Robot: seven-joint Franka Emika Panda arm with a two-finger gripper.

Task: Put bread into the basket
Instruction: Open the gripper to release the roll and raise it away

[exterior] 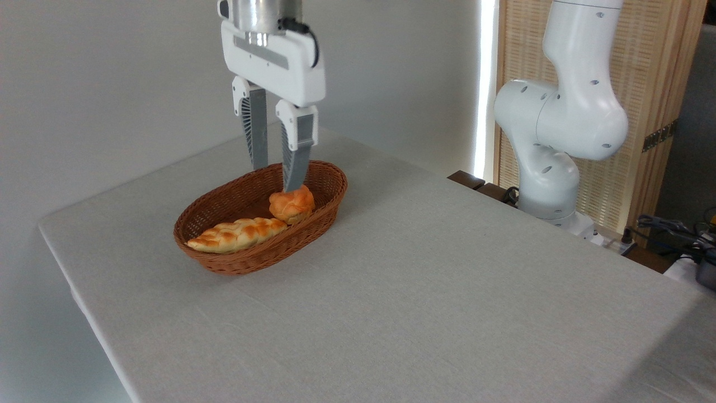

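Bare grey cloth-covered table (425, 291) fills the foreground, matte fine weave, wide open room in front of and right of the gripper (276, 178). Gripper hangs vertical over the basket (235, 262), fingers parted with a clear gap between them, gripping nothing; grey ribbed pads on white mounts. Bread (292, 204), a round knotted bun with a glossy orange crust, sits in the basket directly under the right fingertip; can't tell if the tip touches it. Braided loaf (237, 234), long and pale golden, lies just below-left of the gripper, its end against the bun. Basket is oval brown wicker, low-walled, its rim below both fingers. Table's left edge is well left of the gripper. White arm base (551, 168) stands far right, beyond the table edge.
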